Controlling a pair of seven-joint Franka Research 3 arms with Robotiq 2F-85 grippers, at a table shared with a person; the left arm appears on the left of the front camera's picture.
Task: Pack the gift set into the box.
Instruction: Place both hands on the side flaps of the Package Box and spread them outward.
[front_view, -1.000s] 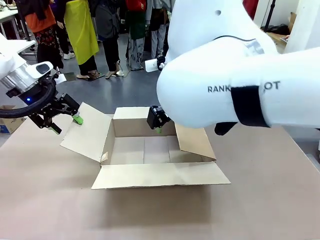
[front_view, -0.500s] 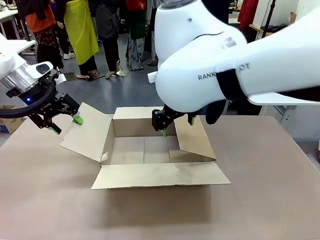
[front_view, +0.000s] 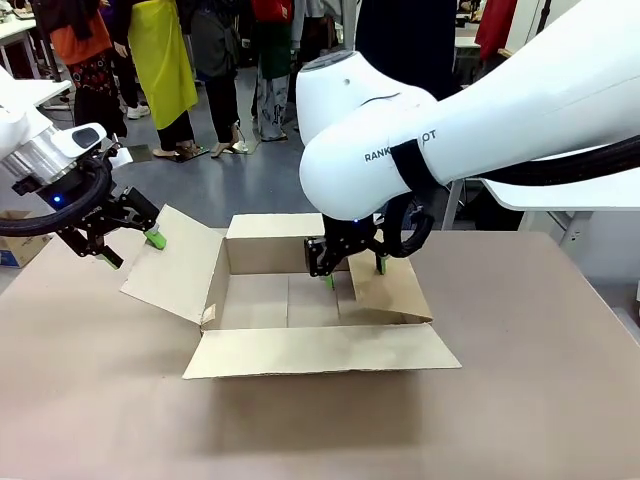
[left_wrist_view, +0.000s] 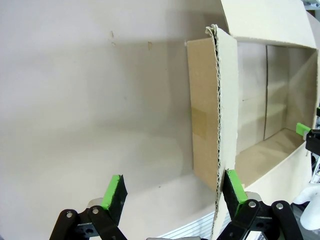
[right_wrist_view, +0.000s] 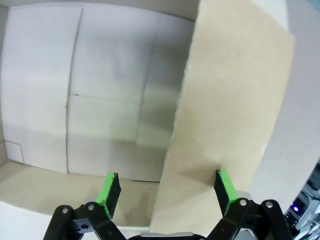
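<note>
Cardboard sheeting covers the table (front_view: 540, 400), and the box (front_view: 262, 255) sits at its centre with three flaps folded outward and the right one leaning inward over the opening. Inside, its bare floor and walls show.

The right arm (front_view: 480, 120) sweeps in from 3 o'clock, its bulky body blocking the background beyond the box's far right corner. The right gripper (front_view: 355, 275) points down at the box's 1 o'clock corner. Its jaws are spread and straddle the inner edge of the right flap (front_view: 385, 290), one finger over the box floor, the other over the flap. In the right wrist view this gripper (right_wrist_view: 166, 186) has the flap between its pads, one pad (right_wrist_view: 223, 184) close on the flap's face; contact cannot be told.

The left gripper (front_view: 135, 250) hangs at the box's 10 o'clock, tilted, jaws wide apart around the outer edge of the left flap (front_view: 170, 265). In the left wrist view the flap's corrugated edge stands just beside one green pad (left_wrist_view: 234, 186), the other well clear.

At 9 o'clock a small carton (front_view: 15, 250) is cut off by the frame.
</note>
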